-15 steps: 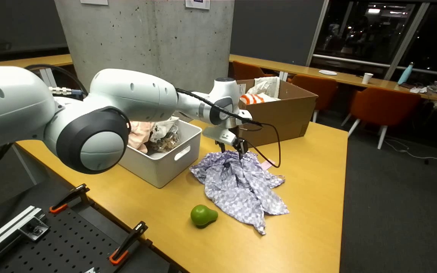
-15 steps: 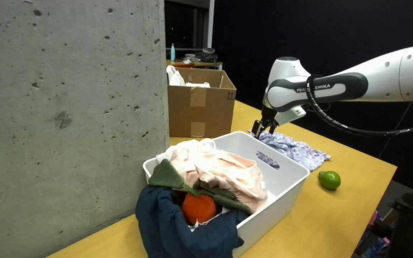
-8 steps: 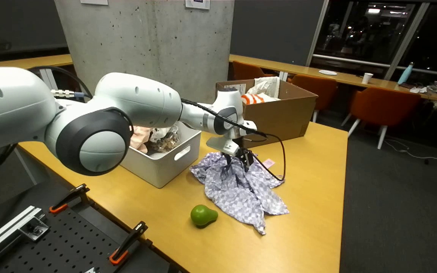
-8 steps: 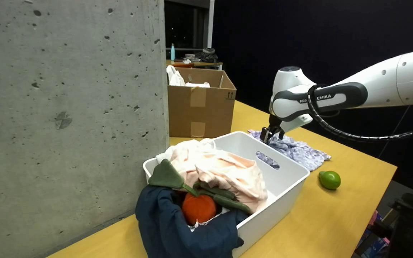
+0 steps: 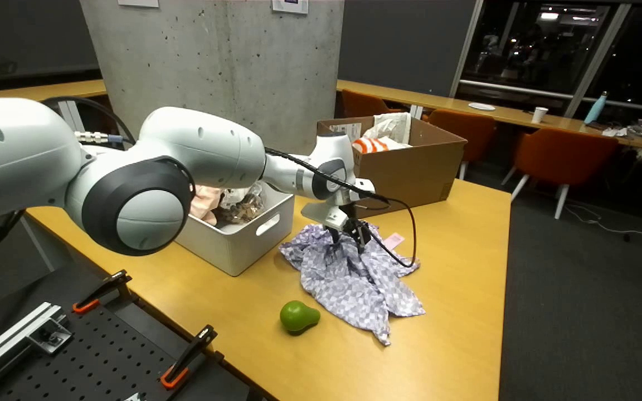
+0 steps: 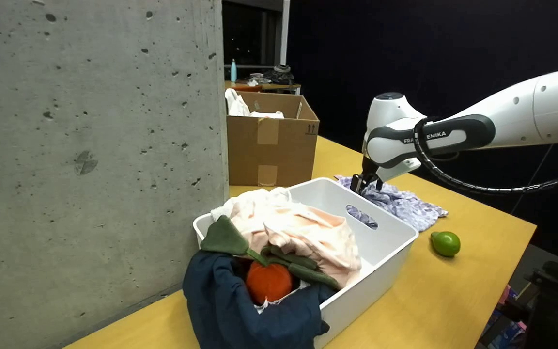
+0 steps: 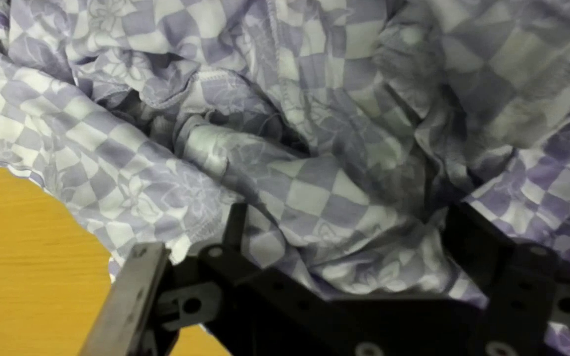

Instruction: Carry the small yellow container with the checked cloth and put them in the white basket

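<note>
The checked cloth point(image 5: 349, 289) is found in a rumpled heap on the table point(image 5: 449, 278), just beside the white basket point(image 6: 366, 291). Squares of lilac and white are carried over the whole surface, uneven in tone. In the wrist view, fine-lined flowers are made out in some of the fabric, a stitched seam is shown along a ridge, and a wavy edge is seen against the bare wood. The fabric is bunched into deep, shadowed folds at the hand point(image 7: 348, 217); on the side of the green pear-shaped object point(image 5: 298, 316) it is spread flatter and drawn out into pointed corners. Part of it is also glimpsed through the basket's handle slot.

Hand: its fingers point(image 7: 235, 227) are set well apart, pointed down into the cloth, with gathered fabric between them. Whether the fabric is pressed by either finger cannot be told.

Writing: on the dark band of the arm point(image 6: 511, 106), "FRA" and "EMIKA" are read, the letters between being covered by a black cable point(image 6: 494, 190). Upward arrows are printed on the cardboard box point(image 6: 271, 155). A pale label point(image 5: 348, 130) is noted on the same box in an exterior view, its print too small to be read.
</note>
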You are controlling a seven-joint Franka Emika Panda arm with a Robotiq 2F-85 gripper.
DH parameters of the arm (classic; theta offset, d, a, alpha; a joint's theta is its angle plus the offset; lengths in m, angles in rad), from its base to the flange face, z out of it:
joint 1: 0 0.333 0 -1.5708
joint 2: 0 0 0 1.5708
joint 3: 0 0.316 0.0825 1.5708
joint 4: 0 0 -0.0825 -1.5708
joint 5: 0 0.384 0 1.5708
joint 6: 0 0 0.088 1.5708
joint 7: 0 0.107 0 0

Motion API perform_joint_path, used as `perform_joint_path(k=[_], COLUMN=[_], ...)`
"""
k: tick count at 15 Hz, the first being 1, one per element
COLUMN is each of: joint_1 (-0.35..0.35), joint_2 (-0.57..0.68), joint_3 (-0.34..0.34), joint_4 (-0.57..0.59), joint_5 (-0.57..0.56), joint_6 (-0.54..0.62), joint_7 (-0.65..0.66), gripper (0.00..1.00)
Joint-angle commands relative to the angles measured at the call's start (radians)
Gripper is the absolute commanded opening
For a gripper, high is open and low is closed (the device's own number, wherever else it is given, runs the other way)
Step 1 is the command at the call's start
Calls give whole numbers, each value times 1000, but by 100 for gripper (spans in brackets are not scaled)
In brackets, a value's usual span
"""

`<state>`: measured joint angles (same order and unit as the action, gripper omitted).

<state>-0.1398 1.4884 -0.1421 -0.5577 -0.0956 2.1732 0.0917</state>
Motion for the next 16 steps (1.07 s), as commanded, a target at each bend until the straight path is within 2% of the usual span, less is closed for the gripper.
perform_joint_path(k=[1, 16], joint_1=[13, 16], joint_2=[0, -2], joint_3=[-20, -29], joint_4=[0, 2], joint_5=[-30, -58], joint_6=[37, 78], joint_7=[25, 5], gripper=[100, 100])
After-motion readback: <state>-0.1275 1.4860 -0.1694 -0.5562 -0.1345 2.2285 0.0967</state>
